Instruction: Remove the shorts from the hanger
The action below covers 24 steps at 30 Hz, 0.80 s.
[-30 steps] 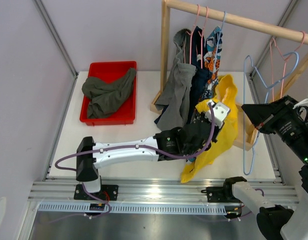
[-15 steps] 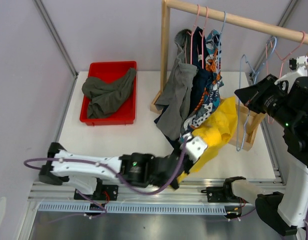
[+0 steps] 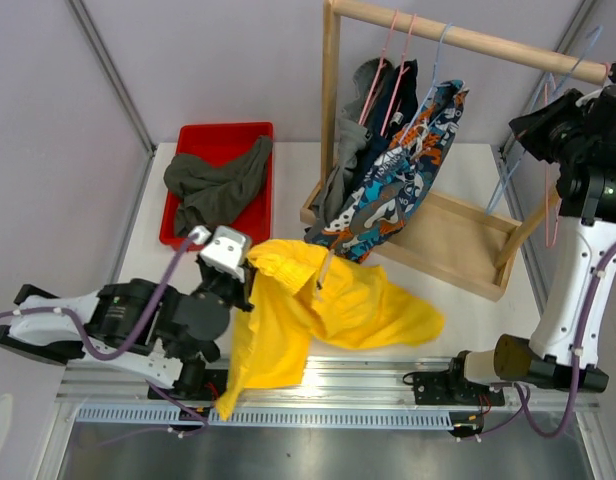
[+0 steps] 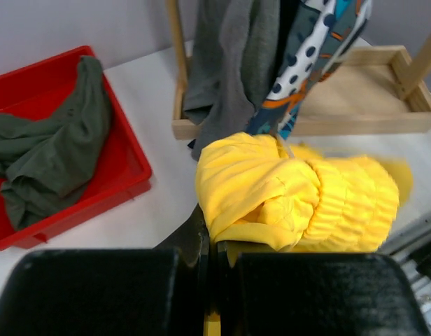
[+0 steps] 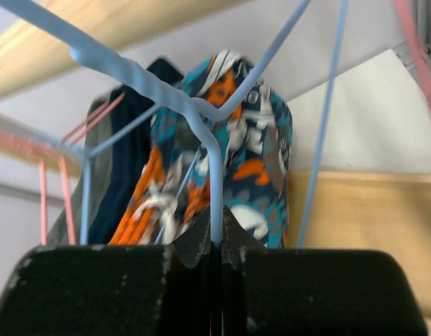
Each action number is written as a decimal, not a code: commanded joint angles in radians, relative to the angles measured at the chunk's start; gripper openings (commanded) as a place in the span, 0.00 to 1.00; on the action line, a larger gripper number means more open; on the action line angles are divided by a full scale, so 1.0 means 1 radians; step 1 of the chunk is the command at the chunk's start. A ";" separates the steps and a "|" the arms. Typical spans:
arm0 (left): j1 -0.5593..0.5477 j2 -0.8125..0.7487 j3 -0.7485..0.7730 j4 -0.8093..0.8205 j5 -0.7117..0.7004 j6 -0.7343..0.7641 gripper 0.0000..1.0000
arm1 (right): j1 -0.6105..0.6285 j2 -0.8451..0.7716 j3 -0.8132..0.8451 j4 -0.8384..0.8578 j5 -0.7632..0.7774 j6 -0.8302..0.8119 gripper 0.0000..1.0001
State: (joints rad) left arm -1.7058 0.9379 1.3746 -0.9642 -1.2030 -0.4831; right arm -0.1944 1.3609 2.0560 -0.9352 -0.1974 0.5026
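My left gripper (image 3: 238, 275) is shut on the bright yellow shorts (image 3: 333, 310), which trail over the table's front edge; the wrist view shows them bunched (image 4: 292, 196) at the closed fingertips of the gripper (image 4: 215, 241). My right gripper (image 3: 523, 120) is raised at the rail's right end and is shut (image 5: 215, 238) on a bare blue hanger (image 5: 214, 182). Grey shorts (image 3: 340, 175), navy shorts (image 3: 386, 120) and cartoon print shorts (image 3: 413, 170) hang on the rail, swung out to the left. Dark olive shorts (image 3: 213, 185) lie in the red bin (image 3: 223, 135).
The wooden rack has a rail (image 3: 468, 40), an upright post (image 3: 330, 100) and a base tray (image 3: 468, 245). Pink and blue hangers (image 3: 393, 60) hold the hanging shorts, and another pink hanger (image 3: 548, 200) hangs at the right. Grey walls enclose the table on three sides.
My left gripper has pulled the yellow shorts off the hanger, left and toward the near edge. My right gripper has moved the blue hanger toward the rail. The hanging shorts have swung.
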 commanded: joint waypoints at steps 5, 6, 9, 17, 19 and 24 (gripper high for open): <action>0.060 -0.062 0.060 0.175 -0.125 0.336 0.00 | -0.094 0.073 -0.059 0.217 -0.226 0.102 0.00; 0.063 -0.068 0.061 0.274 -0.139 0.398 0.00 | -0.094 0.079 -0.072 0.225 -0.258 0.106 0.00; 0.090 -0.109 0.046 0.588 -0.161 0.706 0.00 | -0.089 0.060 -0.143 0.243 -0.280 0.108 0.00; 0.266 -0.091 0.086 0.997 -0.044 1.109 0.00 | -0.088 -0.098 -0.381 0.286 -0.275 0.094 0.00; 0.307 -0.042 0.147 0.932 0.011 1.078 0.00 | -0.088 -0.123 -0.399 0.276 -0.280 0.082 0.01; 0.523 0.073 0.307 0.733 0.170 0.944 0.00 | -0.089 -0.161 -0.444 0.223 -0.287 0.048 0.99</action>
State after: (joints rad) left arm -1.2842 0.9310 1.5845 -0.1318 -1.1889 0.5007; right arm -0.2832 1.2217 1.6394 -0.6781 -0.4618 0.5800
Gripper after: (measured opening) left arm 0.028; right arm 0.925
